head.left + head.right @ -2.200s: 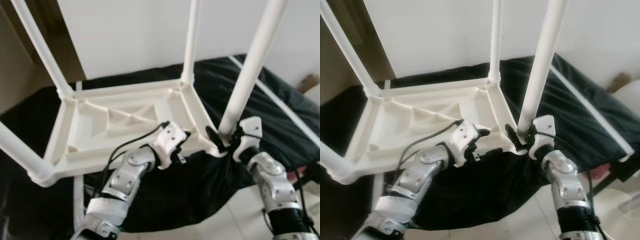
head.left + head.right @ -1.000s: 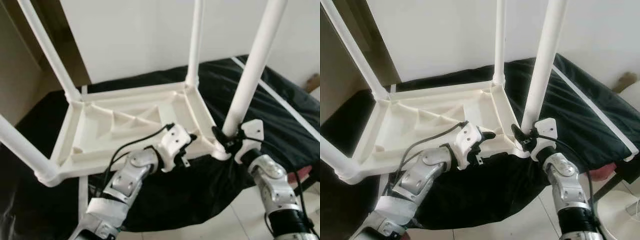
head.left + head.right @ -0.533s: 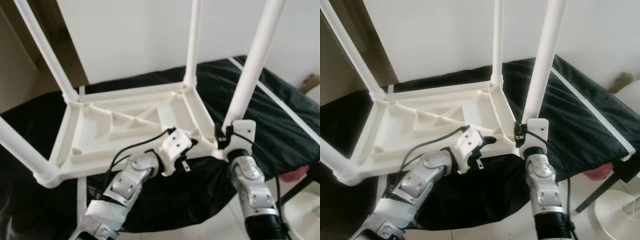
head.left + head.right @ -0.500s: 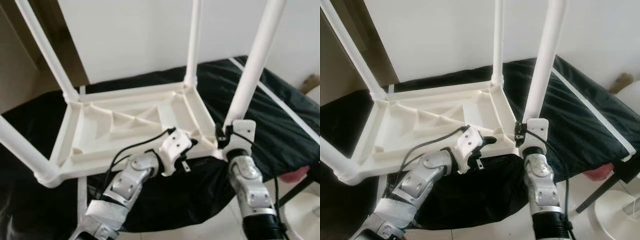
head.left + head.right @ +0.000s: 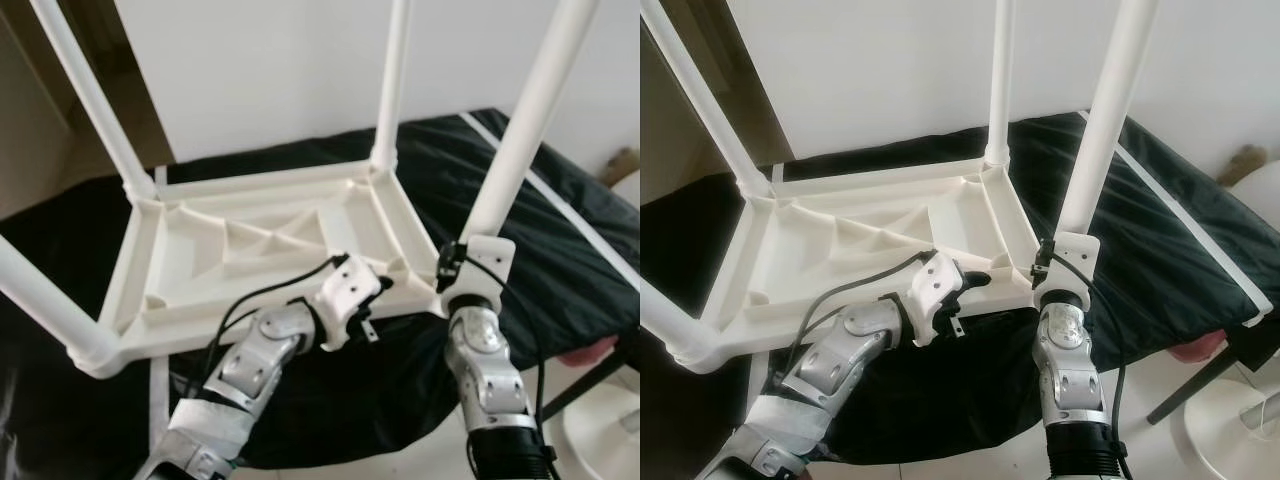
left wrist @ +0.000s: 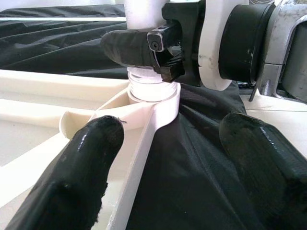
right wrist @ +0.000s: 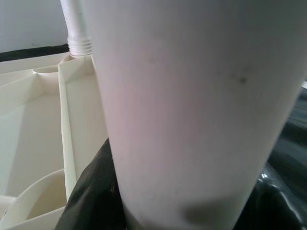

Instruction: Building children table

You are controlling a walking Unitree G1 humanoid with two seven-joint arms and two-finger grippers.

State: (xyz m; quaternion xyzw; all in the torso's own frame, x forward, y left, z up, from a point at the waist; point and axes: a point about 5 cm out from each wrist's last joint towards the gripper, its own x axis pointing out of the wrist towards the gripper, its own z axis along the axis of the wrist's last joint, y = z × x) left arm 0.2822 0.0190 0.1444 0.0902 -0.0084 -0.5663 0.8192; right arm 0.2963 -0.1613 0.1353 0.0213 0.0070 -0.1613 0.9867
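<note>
A white plastic children's table (image 5: 250, 240) lies upside down on a black cloth (image 5: 560, 260), with its legs pointing up. My right gripper (image 5: 452, 262) is shut on the base of the near right leg (image 5: 525, 130), just above its socket (image 6: 152, 93). That leg (image 7: 192, 105) stands very close in the right wrist view. My left gripper (image 5: 375, 290) is open at the table's near rim. One of its fingers (image 6: 91, 167) is over the table's underside and the other over the cloth.
The black cloth covers a low surface and hangs over its near edge. A white wall stands behind and a brown door frame (image 5: 110, 60) at the left. On the pale tiled floor at lower right are a round white object (image 5: 610, 430) and something pink (image 5: 590, 350).
My right forearm has swung left, from beside the leg to straight below its base, with the wrist turning round the leg while holding it. The left gripper stays at the rim.
</note>
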